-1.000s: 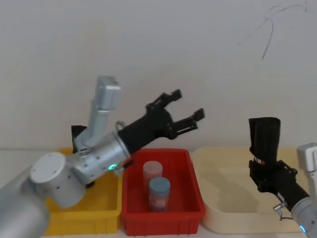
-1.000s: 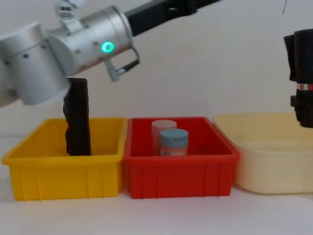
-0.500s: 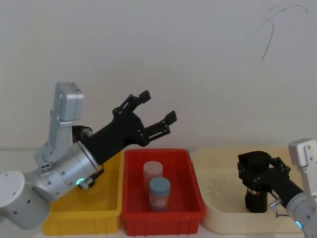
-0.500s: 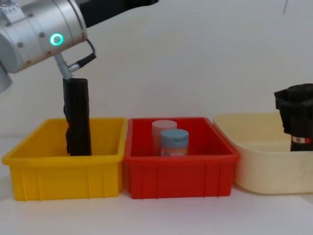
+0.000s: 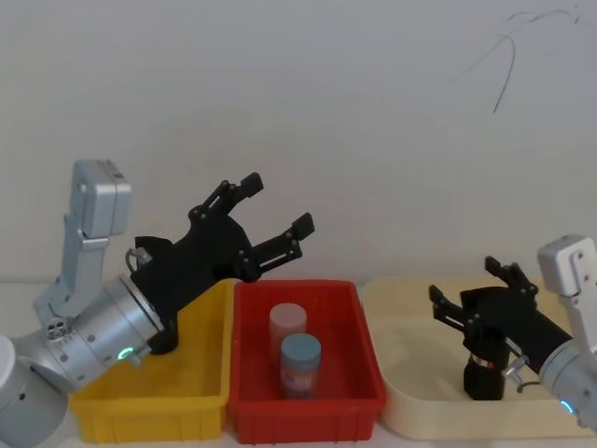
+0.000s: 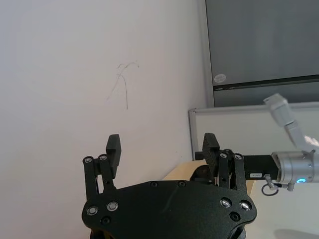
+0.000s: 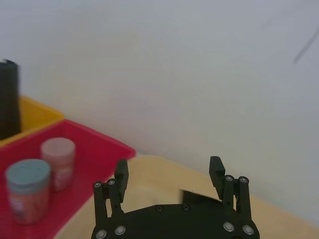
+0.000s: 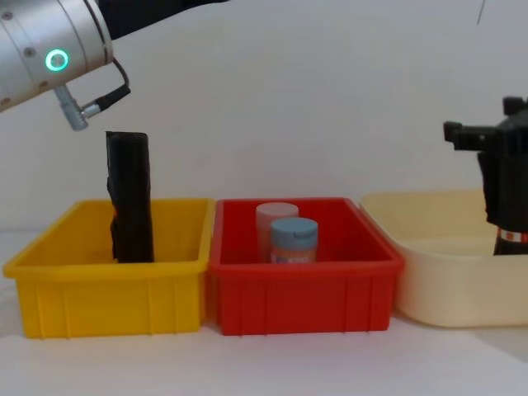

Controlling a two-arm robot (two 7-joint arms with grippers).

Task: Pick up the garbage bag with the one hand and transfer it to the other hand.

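Black with a red-and-white band, the garbage bag (image 5: 483,373) is standing upright in the cream tub (image 5: 410,420), and we are holding the right gripper (image 5: 464,282) wide open and empty by its top, having just set the bag down, while the left gripper (image 5: 278,201) is hovering, equally open and empty, above the yellow bin (image 5: 149,411), presumably drawing back after the handover.

A white worktop (image 8: 247,363) is carrying three open containers, sitting in a row toward its far edge by the wall. A yellow bin (image 8: 107,305) is standing at the left, a red bin (image 8: 305,297) just beside it in the middle, and a cream tub (image 8: 445,297) at the right.
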